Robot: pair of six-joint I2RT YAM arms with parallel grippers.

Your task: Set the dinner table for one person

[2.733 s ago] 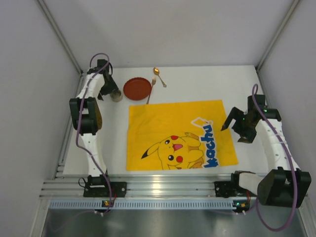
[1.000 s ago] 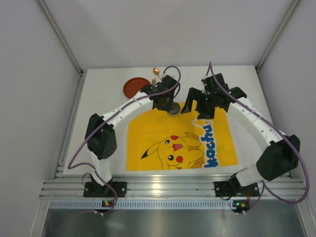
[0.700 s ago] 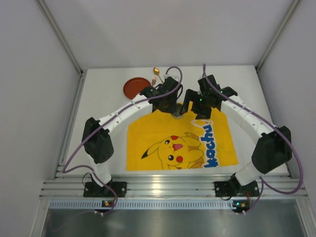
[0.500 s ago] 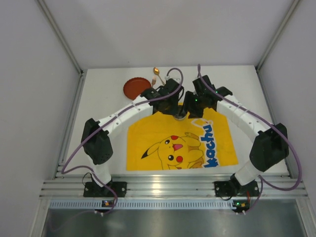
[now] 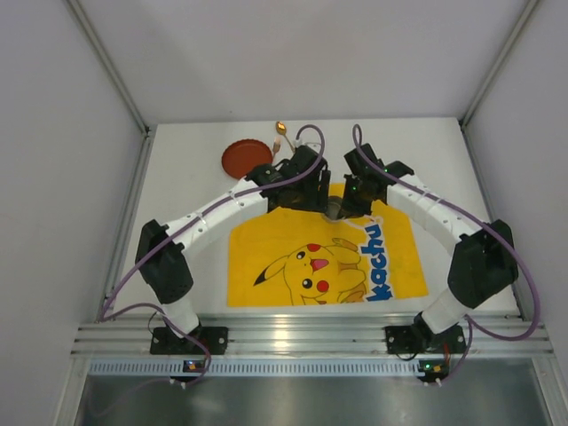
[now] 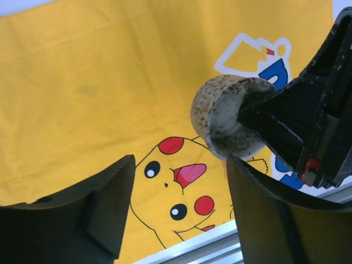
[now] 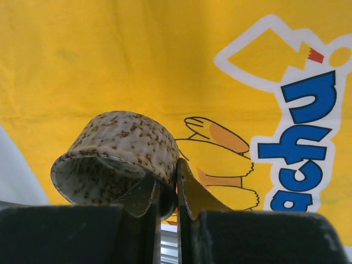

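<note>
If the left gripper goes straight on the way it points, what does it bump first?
Probably the yellow Pikachu mat. The left gripper stands open, and the speckled cup looks just off its line.

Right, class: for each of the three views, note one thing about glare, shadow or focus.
Top external view: bright glare on the aluminium rail and a glint on the spoon. Left wrist view: the left claw is dark and featureless, the speckled cup sharp. Right wrist view: the right claw, shut on the cup's rim, is dark and soft; the yellow mat is evenly lit.
</note>
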